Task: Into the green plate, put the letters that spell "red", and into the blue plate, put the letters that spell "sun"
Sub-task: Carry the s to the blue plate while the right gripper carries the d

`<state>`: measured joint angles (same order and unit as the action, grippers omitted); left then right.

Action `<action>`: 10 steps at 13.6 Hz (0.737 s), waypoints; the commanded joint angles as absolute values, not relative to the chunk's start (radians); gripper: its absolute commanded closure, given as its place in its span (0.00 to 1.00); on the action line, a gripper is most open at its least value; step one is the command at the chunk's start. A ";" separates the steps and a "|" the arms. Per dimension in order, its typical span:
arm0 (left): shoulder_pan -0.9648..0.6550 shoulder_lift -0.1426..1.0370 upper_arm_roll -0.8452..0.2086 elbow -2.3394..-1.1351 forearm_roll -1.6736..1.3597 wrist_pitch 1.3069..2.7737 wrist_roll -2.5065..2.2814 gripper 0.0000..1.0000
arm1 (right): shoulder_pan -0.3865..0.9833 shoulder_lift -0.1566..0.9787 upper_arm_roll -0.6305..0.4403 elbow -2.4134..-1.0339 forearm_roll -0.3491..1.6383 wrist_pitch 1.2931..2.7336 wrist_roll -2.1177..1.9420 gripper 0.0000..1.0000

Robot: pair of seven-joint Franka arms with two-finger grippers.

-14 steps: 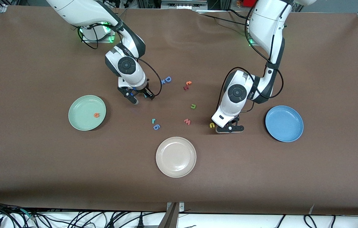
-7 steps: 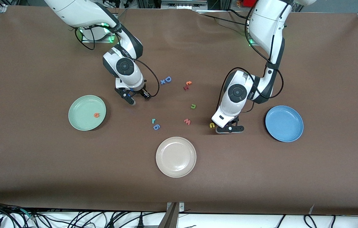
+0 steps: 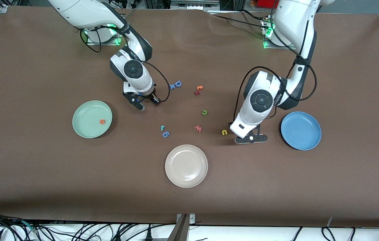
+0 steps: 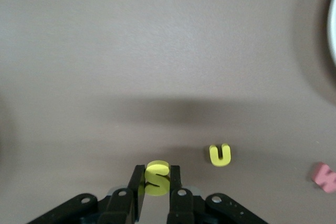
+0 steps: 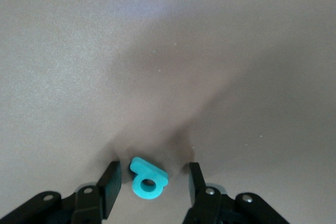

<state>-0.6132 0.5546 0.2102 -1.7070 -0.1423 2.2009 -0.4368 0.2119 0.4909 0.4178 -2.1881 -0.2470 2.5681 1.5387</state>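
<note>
Worktop (image 3: 42,187), brown, two-arm letter sort, partly done

1. Left gripper (image 4: 156,192): clamped on the yellow "s" (image 4: 156,177), held over bare worktop beside the blue plate (image 3: 301,130). Step in hand, as judged: carrying the first "sun" letter. Next move calls for a short swing over the blue plate's rim, then a release. Plate holds nothing yet

2. Right gripper (image 5: 152,184): fingers apart, straddling the teal "d" (image 5: 148,179), low over the worktop between the green plate (image 3: 92,119) and the blue capital "D" (image 3: 177,84). The teal "d" lies flat, not lifted. Next move, as judged: close on it and carry to the green plate

3. Green plate: orange "e" (image 3: 102,122) inside, toward the middle of the worktop

4. Loose, still to sort: yellow "u" (image 3: 224,132) just beside the left gripper; green "u" (image 3: 204,112) near the centre; teal "r" (image 3: 162,127) touching or just beside the blue "6" piece (image 3: 165,134)

5. Not wanted: pink-red "w" (image 3: 198,128); beige-white plate (image 3: 186,165), nearest the front camera; orange and red pieces (image 3: 198,90) near the capital "D"

6. Hazards, as judged: the blue "6" crowds the teal "r"; the pink-red "w" lies near the two "u" shapes
</note>
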 commanded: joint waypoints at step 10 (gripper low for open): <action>-0.361 0.413 0.193 -1.719 -0.017 1.973 -0.043 1.00 | 0.233 0.454 0.387 -2.195 -0.268 2.571 1.575 1.00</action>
<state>-0.3940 0.4521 0.2100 -1.6873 -0.0650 1.9864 -0.0920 0.2276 0.4875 0.4122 -2.1873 -0.2474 2.5783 1.5592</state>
